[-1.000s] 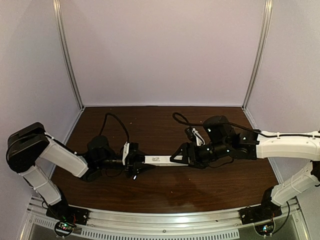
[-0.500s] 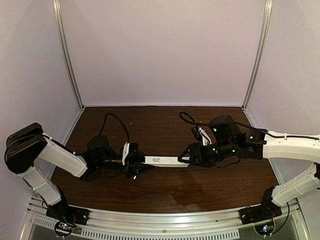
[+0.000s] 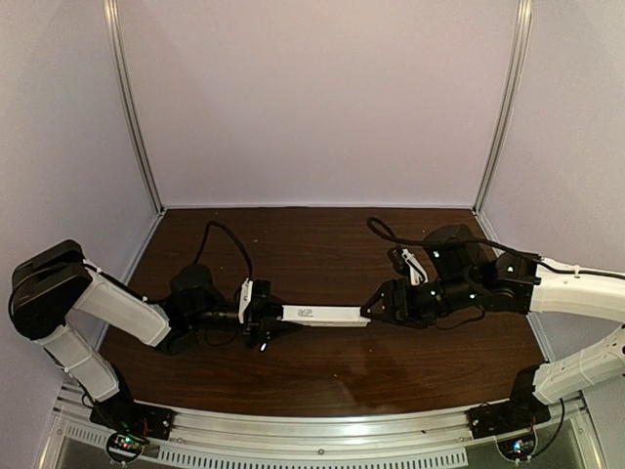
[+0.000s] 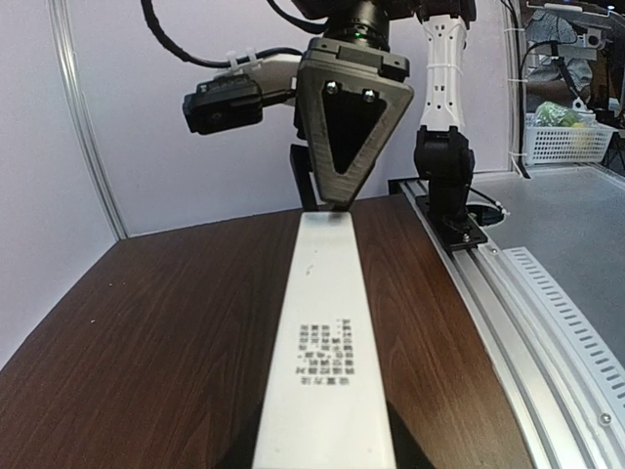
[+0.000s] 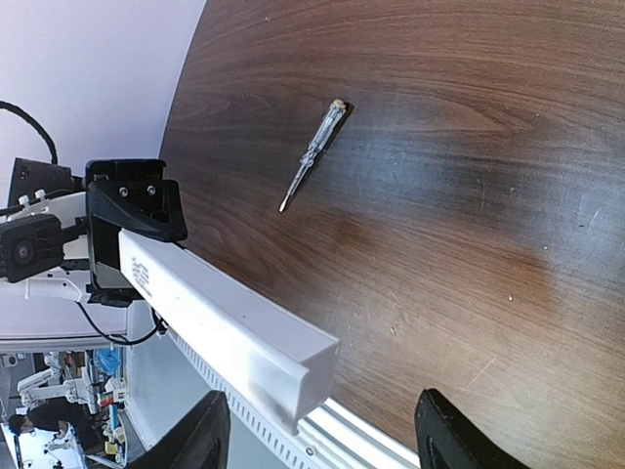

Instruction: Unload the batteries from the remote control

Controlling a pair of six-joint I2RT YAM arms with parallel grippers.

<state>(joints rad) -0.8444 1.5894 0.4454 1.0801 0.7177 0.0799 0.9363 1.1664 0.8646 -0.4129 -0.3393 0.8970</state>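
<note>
The remote control [image 3: 327, 315] is a slim white bar held level above the brown table [image 3: 322, 376], running left to right. My left gripper [image 3: 262, 315] is shut on its left end. In the left wrist view the remote control [image 4: 322, 352] stretches away from the camera, small printed text on its upper face. My right gripper [image 3: 375, 305] stands open just off the bar's right end. In the right wrist view that square end of the remote control [image 5: 293, 366] lies near the left fingertip [image 5: 207, 430], not clamped. No batteries show.
A small silvery screwdriver [image 5: 314, 154] lies on the wood beyond the remote. An aluminium rail [image 3: 322, 430] runs along the near table edge. Black cables loop over the table behind both wrists. Pale walls close in the back and sides.
My right gripper has drawn back to the right, off the remote's right part, baring more of the white bar. The left gripper and the remote have stayed put.
</note>
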